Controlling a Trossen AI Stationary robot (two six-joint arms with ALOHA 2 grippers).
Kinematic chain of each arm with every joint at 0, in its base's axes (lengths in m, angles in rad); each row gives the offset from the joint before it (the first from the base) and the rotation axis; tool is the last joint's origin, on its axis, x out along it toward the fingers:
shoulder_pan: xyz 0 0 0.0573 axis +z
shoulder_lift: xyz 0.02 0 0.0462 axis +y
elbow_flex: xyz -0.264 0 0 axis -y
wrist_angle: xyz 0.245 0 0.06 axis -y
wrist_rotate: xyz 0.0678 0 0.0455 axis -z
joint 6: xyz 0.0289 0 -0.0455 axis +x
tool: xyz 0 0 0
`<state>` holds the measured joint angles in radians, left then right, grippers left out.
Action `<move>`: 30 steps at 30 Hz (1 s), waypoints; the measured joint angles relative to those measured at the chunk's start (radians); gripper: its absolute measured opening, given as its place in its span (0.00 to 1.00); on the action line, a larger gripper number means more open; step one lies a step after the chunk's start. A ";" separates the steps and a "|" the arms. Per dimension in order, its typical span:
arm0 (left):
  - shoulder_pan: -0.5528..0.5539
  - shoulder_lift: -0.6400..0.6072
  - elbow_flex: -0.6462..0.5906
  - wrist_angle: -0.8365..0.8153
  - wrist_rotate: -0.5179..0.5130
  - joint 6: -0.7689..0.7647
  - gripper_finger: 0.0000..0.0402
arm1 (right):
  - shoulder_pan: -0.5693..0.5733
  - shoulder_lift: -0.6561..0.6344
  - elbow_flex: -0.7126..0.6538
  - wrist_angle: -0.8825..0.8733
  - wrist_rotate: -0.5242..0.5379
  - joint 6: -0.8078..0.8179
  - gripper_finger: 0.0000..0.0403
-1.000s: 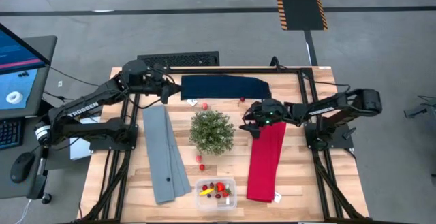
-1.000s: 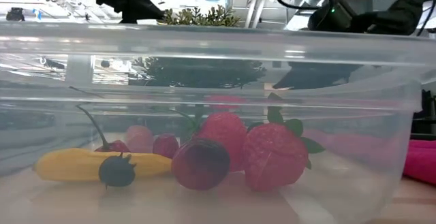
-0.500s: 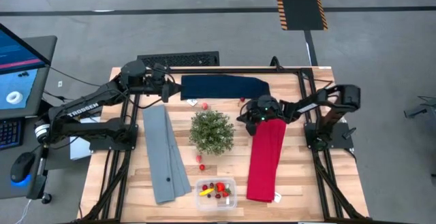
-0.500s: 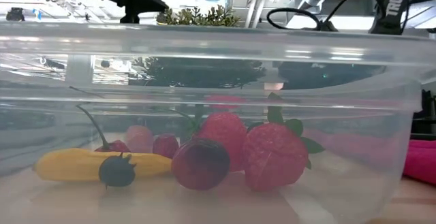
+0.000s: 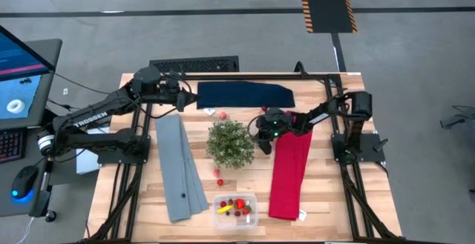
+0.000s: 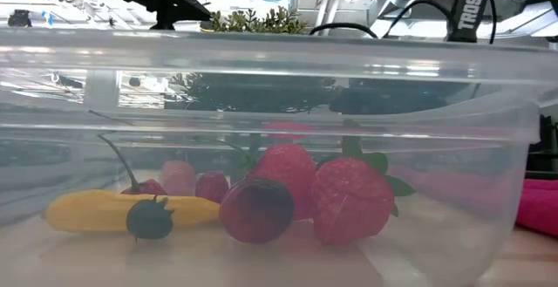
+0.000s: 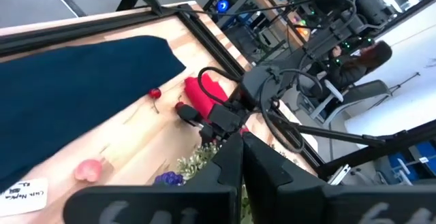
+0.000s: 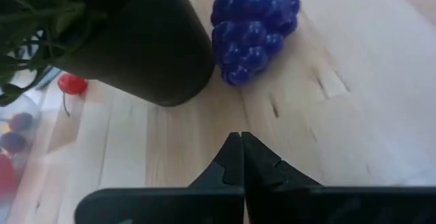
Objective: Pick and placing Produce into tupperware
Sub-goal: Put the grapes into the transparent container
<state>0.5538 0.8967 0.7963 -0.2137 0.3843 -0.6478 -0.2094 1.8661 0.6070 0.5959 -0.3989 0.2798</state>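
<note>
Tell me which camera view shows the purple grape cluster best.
The right wrist view: the grape cluster lies large and unobstructed on the wood beside the dark plant pot. The left wrist view catches only a small purple patch near the plant's leaves. The high and low views do not show it clearly.

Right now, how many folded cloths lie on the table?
3: a navy cloth beyond the potted plant, a grey cloth on its left, a red cloth on its right. None seems hidden.

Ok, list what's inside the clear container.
Inside the tupperware: two strawberries, a yellow piece, a dark berry and a dark red fruit. Behind them are a stemmed cherry and more small red and pink fruits.
</note>
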 joint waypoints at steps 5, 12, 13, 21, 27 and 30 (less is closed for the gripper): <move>-0.010 0.000 0.000 -0.002 0.000 -0.003 0.00 | 0.026 0.003 0.029 -0.034 0.004 0.000 0.03; -0.032 0.000 0.000 -0.004 -0.003 -0.016 0.00 | 0.031 0.006 0.041 -0.052 0.048 -0.011 0.03; -0.036 0.000 0.000 -0.003 -0.004 -0.016 0.00 | 0.033 0.006 0.041 -0.046 0.067 -0.007 0.03; -0.043 0.000 0.000 -0.001 -0.006 -0.027 0.00 | 0.015 0.006 0.052 0.021 0.137 0.091 0.03; -0.042 0.000 0.000 0.001 -0.019 -0.027 0.00 | -0.049 0.006 0.052 0.067 0.184 0.087 0.03; -0.043 0.000 0.000 0.002 -0.031 -0.027 0.00 | -0.087 0.006 0.052 0.130 0.121 0.076 0.02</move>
<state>0.5106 0.8967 0.7963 -0.2120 0.3532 -0.6749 -0.2965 1.8721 0.6590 0.7262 -0.2778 0.3555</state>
